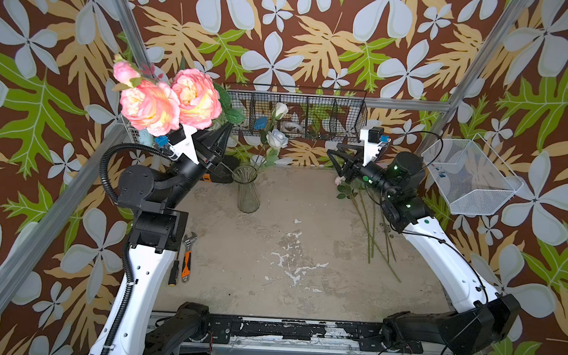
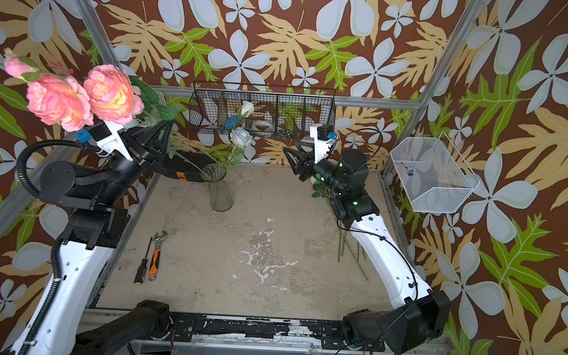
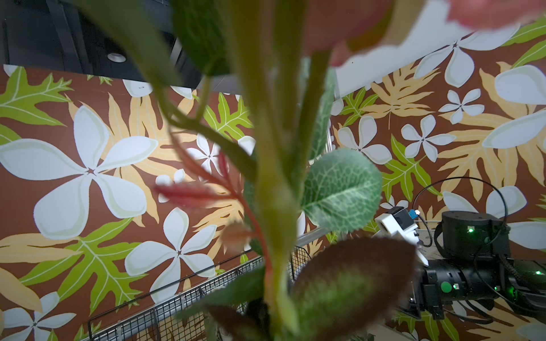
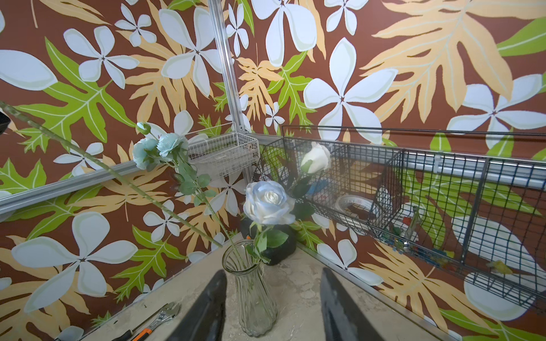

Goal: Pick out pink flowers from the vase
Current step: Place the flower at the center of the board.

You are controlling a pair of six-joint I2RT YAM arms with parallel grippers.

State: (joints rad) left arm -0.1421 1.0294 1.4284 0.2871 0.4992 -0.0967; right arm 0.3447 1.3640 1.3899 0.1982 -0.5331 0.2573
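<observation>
— Two full heads and a bud: where is the pink peony spray [image 1: 166,102]?
— It is held high at the rear left, above the left arm [image 1: 144,271] and well above the table [image 1: 272,251]. The left jaws are pressed together on its stem, which the left wrist view shows close and blurred [image 3: 274,183]. The bare lower end slants down to the rim of the vase [image 1: 247,196]. Whether the tip is inside the mouth cannot be told.
— And the vase itself?
— It is clear ribbed glass, upright on the table near the rear edge, left of centre in both top views. It holds a blue-white rose [image 4: 269,203], a white rosebud [image 4: 316,158] and light blue ruffled flowers [image 4: 168,143].
— Other pink flowers?
— Loose green stems [image 1: 368,233] lie on the table beneath the right arm [image 1: 438,260], well apart from the vase. One pale pink head [image 1: 338,180] shows.
— The right jaws?
— Spread, with nothing between them, hovering right of the vase and pointed at it.
— Surroundings?
— An adjustable wrench [image 1: 187,260] and a screwdriver [image 1: 173,272] lie beside the left arm. A black case [image 2: 193,167] sits behind the vase. A black wire basket [image 1: 296,112] hangs on the rear wall and a white wire basket [image 1: 469,178] on the right wall.
</observation>
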